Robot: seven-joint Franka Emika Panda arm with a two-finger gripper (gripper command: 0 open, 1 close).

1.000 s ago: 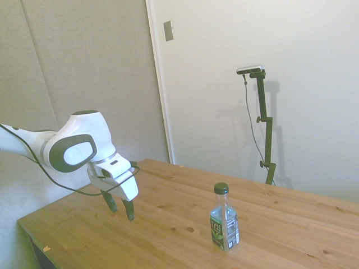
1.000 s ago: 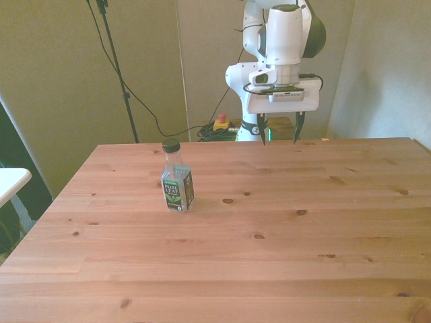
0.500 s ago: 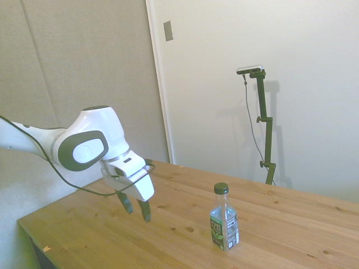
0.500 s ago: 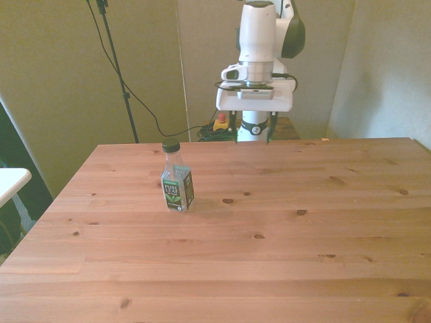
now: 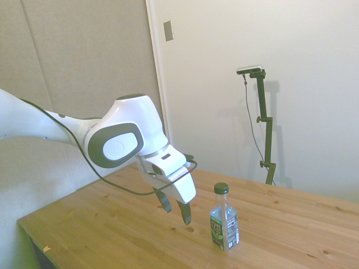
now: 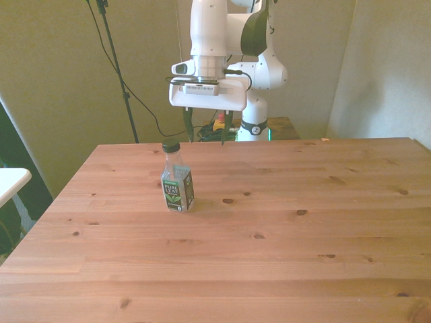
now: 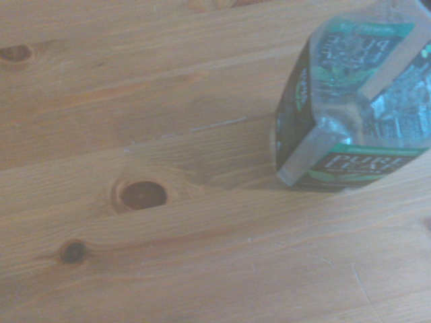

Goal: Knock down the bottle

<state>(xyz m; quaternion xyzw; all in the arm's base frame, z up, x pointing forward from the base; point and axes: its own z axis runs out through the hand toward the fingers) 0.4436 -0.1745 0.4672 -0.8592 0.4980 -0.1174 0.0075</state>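
Now: my gripper (image 6: 206, 136) hangs released, fingers apart, empty, just behind the bottle (image 6: 177, 179). Bottle upright, untouched, toward the worktop's (image 6: 283, 256) far left corner in the front view. Risk: a sweep too high clears the cap; too low merely slides it.

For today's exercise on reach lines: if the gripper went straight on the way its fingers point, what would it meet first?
Most likely the bare table. The open gripper points down beside the upright bottle, apart from it, though depth is uncertain.
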